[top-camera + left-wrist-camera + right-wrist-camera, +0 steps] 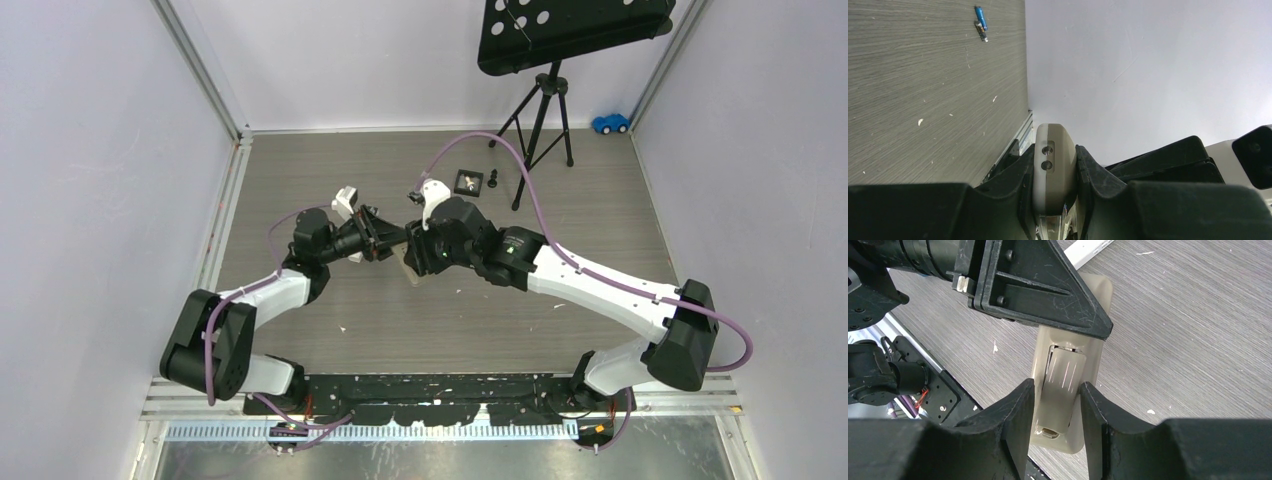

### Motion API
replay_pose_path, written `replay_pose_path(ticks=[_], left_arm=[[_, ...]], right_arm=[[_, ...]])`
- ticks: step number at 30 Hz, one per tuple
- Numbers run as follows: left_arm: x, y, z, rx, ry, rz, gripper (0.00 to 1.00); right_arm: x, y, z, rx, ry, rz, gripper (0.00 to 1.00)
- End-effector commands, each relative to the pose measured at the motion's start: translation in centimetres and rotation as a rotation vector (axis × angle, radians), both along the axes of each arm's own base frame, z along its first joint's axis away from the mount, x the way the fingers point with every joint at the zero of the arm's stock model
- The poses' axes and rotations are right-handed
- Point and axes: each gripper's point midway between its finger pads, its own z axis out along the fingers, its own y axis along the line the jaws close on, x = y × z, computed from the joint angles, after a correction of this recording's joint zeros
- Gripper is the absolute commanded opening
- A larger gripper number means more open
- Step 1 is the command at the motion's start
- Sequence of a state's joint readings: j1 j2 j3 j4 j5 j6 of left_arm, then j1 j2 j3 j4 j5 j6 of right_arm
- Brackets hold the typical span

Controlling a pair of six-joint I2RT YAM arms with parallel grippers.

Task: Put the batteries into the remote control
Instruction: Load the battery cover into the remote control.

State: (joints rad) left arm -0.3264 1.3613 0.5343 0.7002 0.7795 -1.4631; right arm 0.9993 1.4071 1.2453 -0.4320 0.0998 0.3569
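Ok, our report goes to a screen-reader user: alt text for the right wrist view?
A beige remote, battery cover facing the camera, is clamped at its far end by the left gripper over a grey table. The right gripper straddles the cover.

Deck is a grey wood-grain surface [330,180] with scattered white flecks [920,121]. Plain pale walls [90,150] close it in on the left, back and right, with a lavender-grey tint. Aluminium rails [203,75] run up the back corners and along the wall bases. Back right there's a black tripod [540,110] carrying a perforated black plate [570,30], probably a music stand. A tiny blue toy car [611,123] sits in the far right corner, against the wall. Light is even and diffuse, shadows soft.
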Motion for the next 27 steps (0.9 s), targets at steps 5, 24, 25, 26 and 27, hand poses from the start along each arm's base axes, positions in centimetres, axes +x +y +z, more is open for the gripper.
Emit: replay_pose_path(ticks=[5, 24, 25, 26, 27], left_arm=[[0.1, -0.1, 2.2, -0.05, -0.093, -0.011, 0.0], [-1.0, -0.2, 6.2, -0.159, -0.216, -0.062, 0.0], [-1.1, -0.3, 6.4, -0.162, -0.221, -0.069, 0.0], [-1.2, -0.3, 6.5, -0.165, -0.224, -0.073, 0.0], [-1.2, -0.3, 6.7, -0.168, -0.227, -0.077, 0.0]], right_arm=[[1.0, -0.7, 2.9, 0.128, -0.02, -0.133, 0.63], [1.6, -2.5, 5.7, 0.674, 0.217, -0.439, 0.77], [1.6, -2.1, 5.8, 0.683, 0.227, -0.421, 0.77], [1.5, -1.9, 5.9, 0.692, 0.234, -0.408, 0.77], [1.4, -1.5, 6.1, 0.7, 0.242, -0.391, 0.77]])
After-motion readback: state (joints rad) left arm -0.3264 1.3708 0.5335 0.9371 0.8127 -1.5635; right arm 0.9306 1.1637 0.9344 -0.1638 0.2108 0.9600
